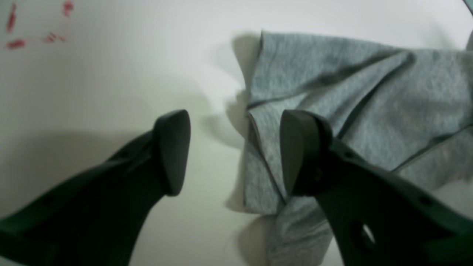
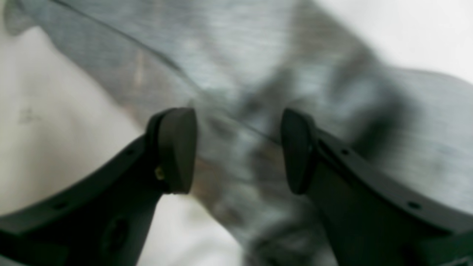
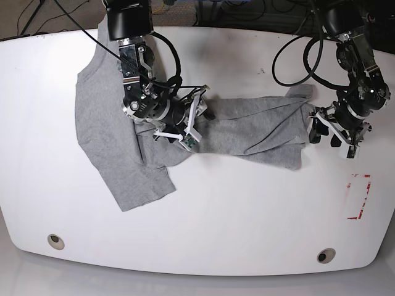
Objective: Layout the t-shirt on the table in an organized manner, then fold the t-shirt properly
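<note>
The grey t-shirt (image 3: 123,148) lies crumpled on the white table (image 3: 234,216), a rumpled band of it stretching right to a bunched end (image 3: 296,123). My right gripper (image 3: 200,116) hovers over the shirt's middle. In the right wrist view the right gripper (image 2: 236,147) is open, with blurred t-shirt (image 2: 240,74) below its fingers and nothing held. My left gripper (image 3: 322,132) sits at the shirt's right end. In the left wrist view the left gripper (image 1: 236,151) is open beside a folded hem of the t-shirt (image 1: 351,92), one finger (image 1: 299,151) over the cloth edge and the other over bare table (image 1: 111,92).
A red tape rectangle (image 3: 359,197) marks the table to the right, seen as red smudges (image 1: 14,40) in the left wrist view. Two grommet holes (image 3: 54,240) (image 3: 325,255) sit near the front edge. Black cables (image 3: 290,55) trail behind the arms.
</note>
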`<state>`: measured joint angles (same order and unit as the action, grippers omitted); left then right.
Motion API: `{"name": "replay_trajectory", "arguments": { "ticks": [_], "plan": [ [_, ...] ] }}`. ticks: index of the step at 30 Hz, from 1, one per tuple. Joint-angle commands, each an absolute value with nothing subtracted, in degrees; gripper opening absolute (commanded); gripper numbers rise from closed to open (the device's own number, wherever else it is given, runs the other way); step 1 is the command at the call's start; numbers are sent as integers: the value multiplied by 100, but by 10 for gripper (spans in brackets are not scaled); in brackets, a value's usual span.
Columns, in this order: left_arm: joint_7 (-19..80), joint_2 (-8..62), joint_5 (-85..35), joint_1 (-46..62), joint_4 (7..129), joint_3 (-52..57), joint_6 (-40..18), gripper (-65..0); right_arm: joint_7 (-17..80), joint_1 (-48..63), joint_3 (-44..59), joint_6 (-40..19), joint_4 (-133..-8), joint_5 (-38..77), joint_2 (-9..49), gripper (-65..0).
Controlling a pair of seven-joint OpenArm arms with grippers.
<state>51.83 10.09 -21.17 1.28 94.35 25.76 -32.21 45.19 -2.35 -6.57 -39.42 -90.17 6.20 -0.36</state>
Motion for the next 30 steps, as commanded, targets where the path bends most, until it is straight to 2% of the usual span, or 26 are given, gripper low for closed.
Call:
{"name": "replay_trajectory", "arguments": {
  "ticks": [1,7,15,30],
  "plan": [
    [5077,1077,-2202,48,9393,2589,-3231,-287,4409,-321,-673,-4000,-9402,760,-31,-301],
    [5077,1068,-2229,119,9323,2589,-3231,-287,4760,-321,-664,-4000,-9851,760,31,-301],
    [5077,936,-2237,75,8927,2571,-3240,-287,4857,-75,-110,-4000,-10325,760,31,-301],
    [5042,725,-2237,-145,8541,1938,-3248,-290,4866,251,57,-4000,-10369,760,31,-301]
  ]
}}
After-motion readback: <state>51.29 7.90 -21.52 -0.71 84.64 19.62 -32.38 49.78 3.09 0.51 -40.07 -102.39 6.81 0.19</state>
